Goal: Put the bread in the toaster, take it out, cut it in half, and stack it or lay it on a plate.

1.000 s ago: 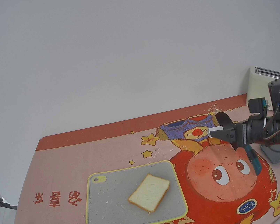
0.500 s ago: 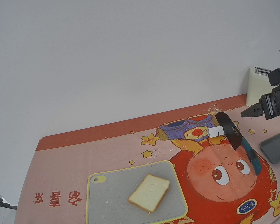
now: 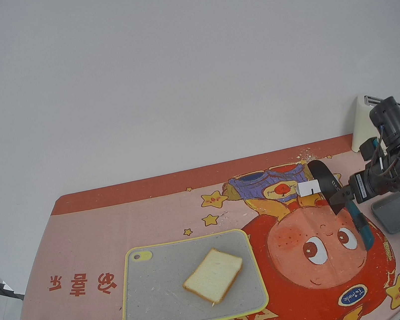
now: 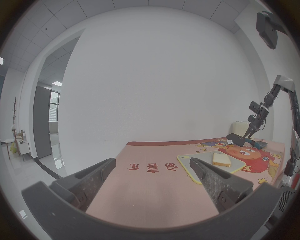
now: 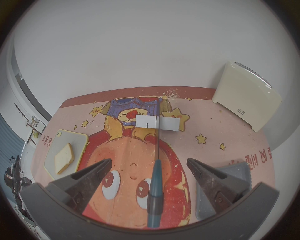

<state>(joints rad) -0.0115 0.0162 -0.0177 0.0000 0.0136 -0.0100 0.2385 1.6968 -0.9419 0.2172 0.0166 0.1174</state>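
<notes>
Right claw (image 5: 148, 160) spread over the knife (image 5: 155, 187) — blade tip toward the far wall (image 3: 185, 69), handle nearer

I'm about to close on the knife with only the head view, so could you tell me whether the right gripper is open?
Observer: Yes. The right wrist view shows the right gripper open, with its fingers wide apart.
Operator: Thank you. Is the handle lined up between them?
Observer: In that view the knife has its teal handle midway between the fingers, touching neither.
Operator: And what is the left gripper doing?
Observer: Its own wrist view shows the left gripper open and empty.
</notes>
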